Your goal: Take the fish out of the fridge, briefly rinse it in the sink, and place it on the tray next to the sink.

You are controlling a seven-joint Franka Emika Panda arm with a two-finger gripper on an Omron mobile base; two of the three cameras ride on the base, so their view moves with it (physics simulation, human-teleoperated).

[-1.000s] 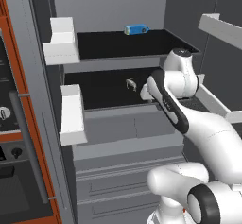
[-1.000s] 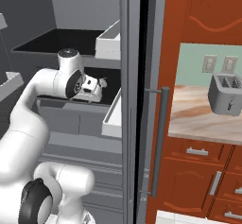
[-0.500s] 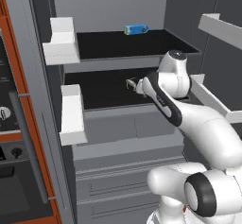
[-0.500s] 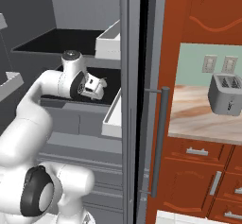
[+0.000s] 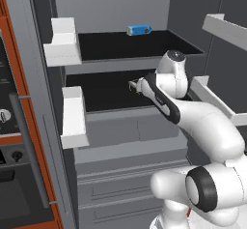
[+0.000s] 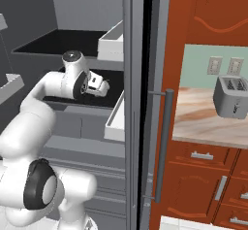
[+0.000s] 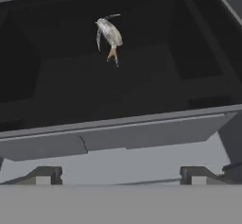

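The fish (image 7: 109,34), small and silver-grey with a thin tail, lies on the black middle shelf of the open fridge (image 5: 120,126), well back from the shelf's front lip. My gripper (image 7: 118,178) is open in front of that lip, fingertips (image 7: 45,176) wide apart and nothing between them. In the left base view the gripper (image 5: 131,84) reaches over the middle shelf. From the right base view, the gripper (image 6: 100,87) sits inside the fridge (image 6: 72,122). The sink and the tray are out of view.
A blue box (image 5: 139,30) sits at the back of the upper shelf. White door bins (image 5: 72,117) line the left door and more bins (image 5: 207,90) hang on the right. A toaster (image 6: 231,97) stands on the counter beyond the fridge door handle (image 6: 162,146).
The hand has moved forward and a little left, closer to the middle shelf. The jaws have stayed wide open.
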